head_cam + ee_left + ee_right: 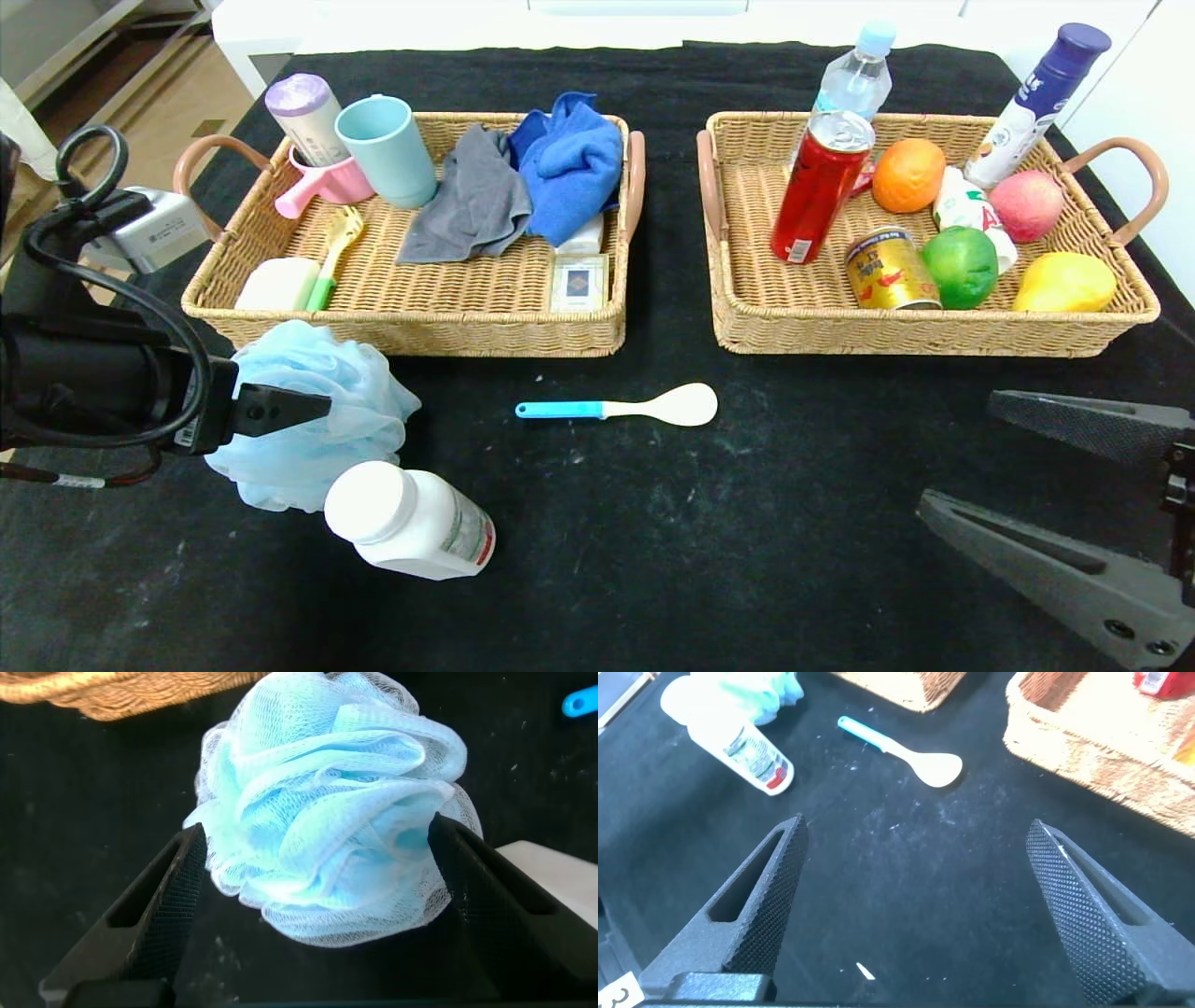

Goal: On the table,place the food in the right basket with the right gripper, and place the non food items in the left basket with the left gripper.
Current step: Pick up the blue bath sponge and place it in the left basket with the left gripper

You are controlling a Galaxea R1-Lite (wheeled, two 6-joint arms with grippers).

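1. Head view: left basket (pixel 280 322) holds cups, cloths, soap; right basket (pixel 934 331) holds cans, fruit, bottles.
2. Left gripper (pixel 313 849) open, fingers straddling blue bath pouf (pixel 327 812) on the table.
3. Right gripper (pixel 962 457) open, empty.

A black cloth (pixel 653 523) covers the table (pixel 243 47), dusted with pale specks and smudges, most of them toward the near middle. The cloth runs off the view at the near edge and on both sides. At the far edge the table's white top shows bare past the cloth, with a white corner standing out at the far left. Beyond that corner lies a wood floor (pixel 159 103) in a light brown tone, crossed by a pale strip. A white unit (pixel 65 37) with a ledge stands at the far left. On the right a white panel (pixel 1139 121) rises beside the table. The light is even and bright, with soft shadows.
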